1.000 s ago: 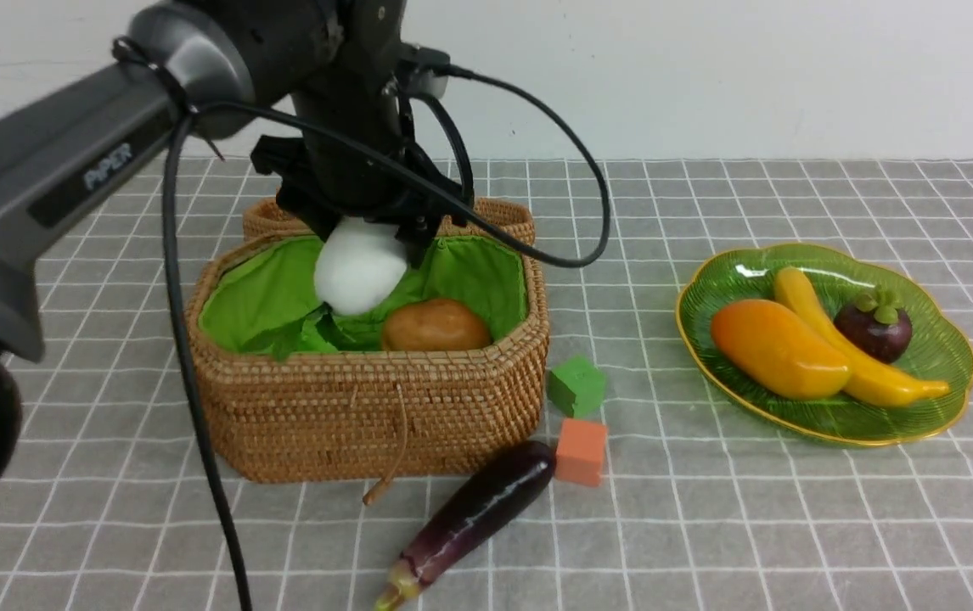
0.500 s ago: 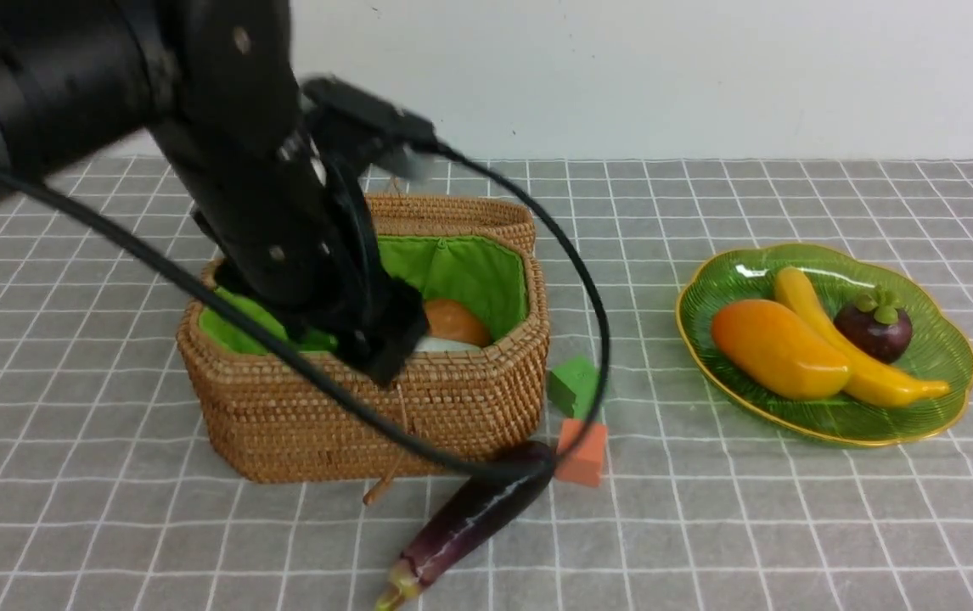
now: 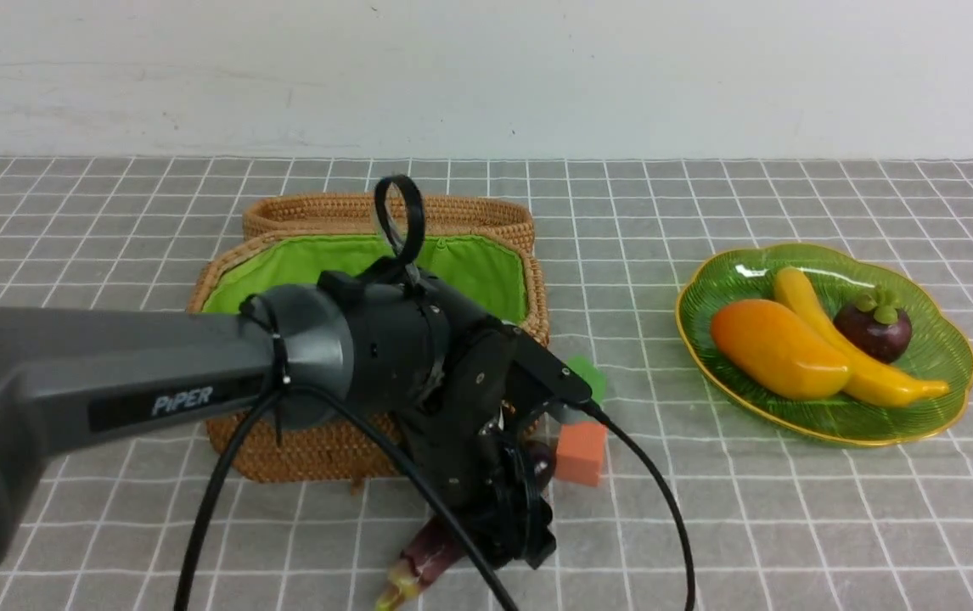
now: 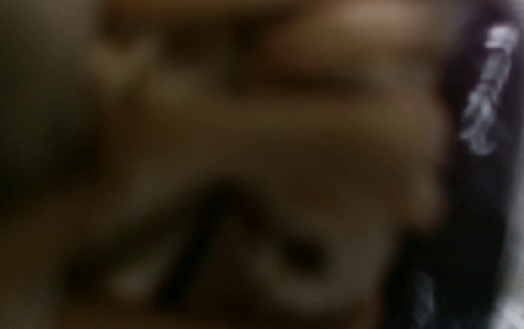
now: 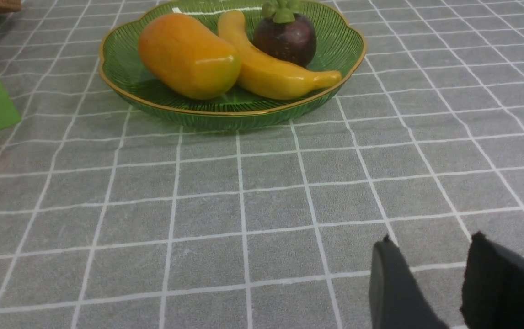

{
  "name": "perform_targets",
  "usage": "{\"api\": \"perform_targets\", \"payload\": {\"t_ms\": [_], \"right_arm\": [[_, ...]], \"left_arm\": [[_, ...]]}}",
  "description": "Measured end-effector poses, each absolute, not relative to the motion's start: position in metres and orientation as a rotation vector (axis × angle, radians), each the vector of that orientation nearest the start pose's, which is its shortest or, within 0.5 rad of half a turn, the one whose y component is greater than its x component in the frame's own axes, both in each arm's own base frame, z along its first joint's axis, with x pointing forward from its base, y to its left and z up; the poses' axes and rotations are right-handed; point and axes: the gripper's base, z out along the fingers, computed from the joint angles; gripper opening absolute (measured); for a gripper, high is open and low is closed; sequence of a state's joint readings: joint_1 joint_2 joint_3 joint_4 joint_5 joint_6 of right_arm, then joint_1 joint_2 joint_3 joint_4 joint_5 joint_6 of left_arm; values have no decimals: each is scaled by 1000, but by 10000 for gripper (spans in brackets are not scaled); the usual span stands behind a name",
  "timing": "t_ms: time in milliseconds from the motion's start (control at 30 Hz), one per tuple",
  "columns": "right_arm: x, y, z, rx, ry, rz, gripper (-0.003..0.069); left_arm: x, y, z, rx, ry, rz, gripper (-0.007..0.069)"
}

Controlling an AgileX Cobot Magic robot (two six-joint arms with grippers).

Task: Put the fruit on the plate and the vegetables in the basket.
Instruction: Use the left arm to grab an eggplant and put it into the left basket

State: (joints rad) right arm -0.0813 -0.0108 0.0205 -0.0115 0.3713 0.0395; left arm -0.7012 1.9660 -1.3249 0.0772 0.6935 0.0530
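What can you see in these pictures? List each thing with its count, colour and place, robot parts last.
basket: one, brown with green lining, left on the cloth.
eggplant: one, dark purple, in front of basket, mostly hidden.
cubes: green, orange, right of basket.
plate: one, green, right.
mango, banana, mangosteen: one each, on plate.
left hand: black, over eggplant.
right hand: black, open, empty, near plate.
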Motion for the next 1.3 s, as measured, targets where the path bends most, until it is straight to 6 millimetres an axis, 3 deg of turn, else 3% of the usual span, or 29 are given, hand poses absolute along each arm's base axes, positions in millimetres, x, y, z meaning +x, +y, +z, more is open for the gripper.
{"api": "perform_targets", "payload": {"t_ms": [67, 133, 200, 267, 367, 433, 533, 567, 633, 667, 700, 767, 833, 900, 933, 1033, 1133, 1167, 1200, 1300], "right_arm": [[52, -5, 173, 106, 1862, -40, 239], [52, -5, 173, 106, 1862, -40, 239], [52, -5, 173, 110, 1861, -37, 239], [52, -5, 173, 113, 1861, -35, 239], [52, -5, 173, 116, 1861, -33, 239], [52, -5, 173, 116, 1861, -32, 239], [52, -5, 173, 116, 1861, -32, 239], [52, -5, 173, 116, 1861, -32, 239], [52, -5, 173, 116, 1861, -32, 239], [52, -5, 173, 116, 1861, -32, 239], [52, -5, 173, 116, 1861, -32, 239], [52, -5, 173, 117, 1861, -32, 239], [52, -5, 173, 117, 1861, -32, 239], [52, -5, 173, 117, 1861, -32, 239], [52, -5, 173, 117, 1861, -32, 239], [52, -5, 173, 118, 1861, -31, 239], [52, -5, 173, 118, 1861, -31, 239], [52, -5, 173, 118, 1861, -31, 239], [52, -5, 173, 118, 1861, -31, 239], [52, -5, 173, 118, 1861, -31, 239]], "left_arm": [[308, -254, 168, 1103, 2589, -63, 558], [308, -254, 168, 1114, 2590, -60, 496], [308, -254, 171, 1142, 2600, -52, 386], [304, -252, 174, 1182, 2643, -39, 337], [300, -250, 187, 1207, 2684, -41, 353], [297, -248, 212, 1201, 2678, -57, 353], [291, -242, 271, 1153, 2557, -89, 353], [291, -241, 277, 1150, 2541, -85, 353], [284, -226, 329, 1083, 2374, -32, 353], [284, -225, 333, 1079, 2361, -24, 353], [284, -214, 355, 991, 2281, 15, 353], [287, -203, 369, 910, 2221, 53, 353], [301, -184, 381, 712, 2174, 91, 353], [310, -175, 382, 627, 2160, 105, 353], [325, -165, 378, 494, 2163, 95, 353], [353, -155, 359, 357, 2171, 74, 353], [377, -159, 327, 319, 2211, 60, 353], [377, -159, 327, 320, 2208, 57, 353], [386, -165, 309, 326, 2233, 51, 353], [395, -180, 279, 369, 2272, 46, 353]]}}
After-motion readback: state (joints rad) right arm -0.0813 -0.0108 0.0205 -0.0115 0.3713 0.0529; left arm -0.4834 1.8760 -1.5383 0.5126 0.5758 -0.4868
